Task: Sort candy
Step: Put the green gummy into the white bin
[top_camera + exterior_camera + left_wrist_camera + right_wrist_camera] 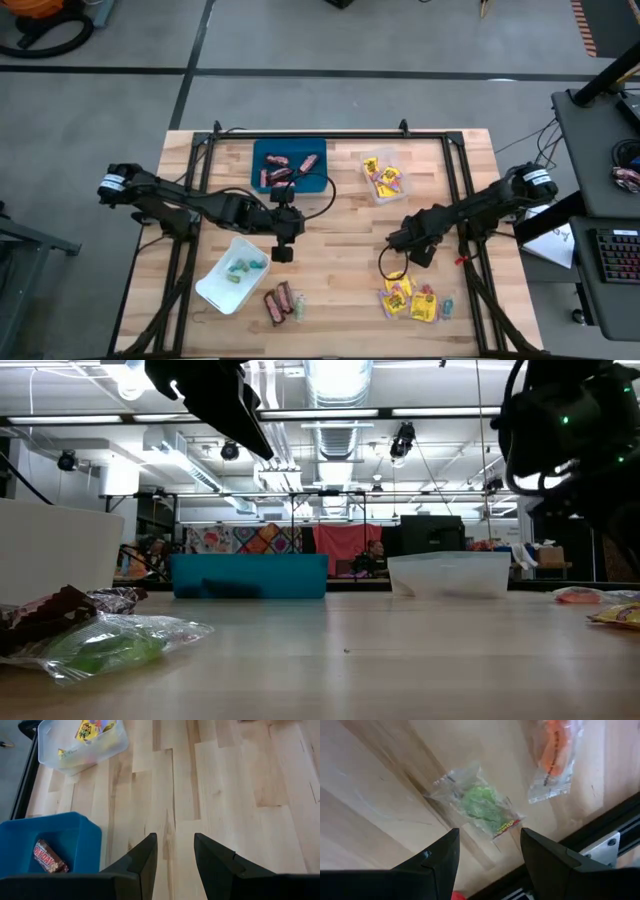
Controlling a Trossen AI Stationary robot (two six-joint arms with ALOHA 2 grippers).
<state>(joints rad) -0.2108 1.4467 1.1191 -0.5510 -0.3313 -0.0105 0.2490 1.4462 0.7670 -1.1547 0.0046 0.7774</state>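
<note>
The right claw [487,852] hangs released just above a green sweet packet [482,805] lying on the worktop [340,250] straight ahead of its fingers, long axis slantwise across them, while the empty left claw [283,253] waits mid-worktop.

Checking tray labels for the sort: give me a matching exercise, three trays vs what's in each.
Trays:
1. blue tray
2. clear tray
3. white tray

Contents:
A. pastel sweets
B. brown-red mini bars
C. yellow packets

Pairs: 1-B, 2-C, 3-A
</note>
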